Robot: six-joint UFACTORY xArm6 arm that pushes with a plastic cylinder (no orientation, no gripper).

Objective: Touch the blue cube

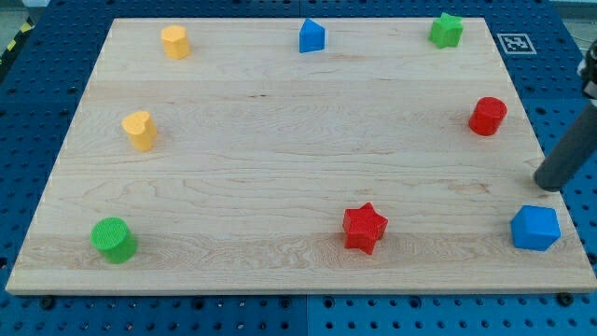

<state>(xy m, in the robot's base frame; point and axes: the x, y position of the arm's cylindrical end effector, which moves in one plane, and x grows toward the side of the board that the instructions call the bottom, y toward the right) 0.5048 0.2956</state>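
The blue cube [535, 228] sits near the board's bottom right corner. My tip [549, 184] is at the view's right edge, just above the blue cube and slightly to its right, with a small gap between them. The dark rod rises from the tip toward the view's upper right. A second blue block [312, 36], house-shaped, stands at the top middle of the board.
On the wooden board [280, 140] are a red star [364, 228] at bottom middle, a red cylinder [487, 116] at right, a green star [447, 30] at top right, a green cylinder [114, 240] at bottom left, a yellow heart [140, 130] and a yellow block [174, 41] at left.
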